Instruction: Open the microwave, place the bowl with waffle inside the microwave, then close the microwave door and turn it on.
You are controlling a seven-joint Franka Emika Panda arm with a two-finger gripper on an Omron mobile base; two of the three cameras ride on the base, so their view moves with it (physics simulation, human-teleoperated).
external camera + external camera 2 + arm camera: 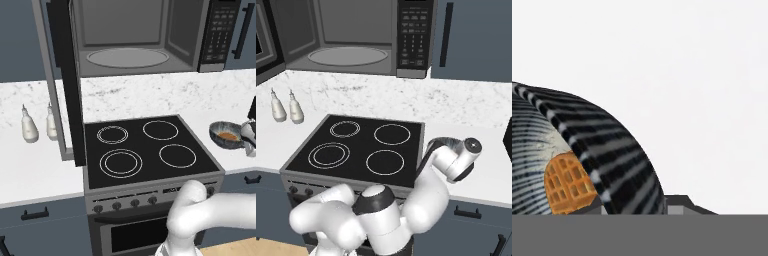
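The microwave (145, 35) hangs above the stove, its grey interior and round turntable (128, 57) exposed. The microwave door (65, 80) is swung wide open to the left. On the counter right of the stove sits the bowl (222, 134), dark and ribbed, with the golden waffle (229, 136) inside. My gripper (246, 140) is at the bowl's right rim. In the hand view the ribbed bowl wall (612, 165) runs down between the fingers, the waffle (567, 182) lies inside it, and one fingertip (679, 202) presses against its outside. In the right base view my arm hides most of the bowl (442, 143).
A black cooktop (145, 145) with several burner rings lies under the microwave. Two pale bottles (29, 126) stand on the left counter. The open door's lower edge hangs over the stove's left side. A dark object (507, 140) sits at the counter's far right.
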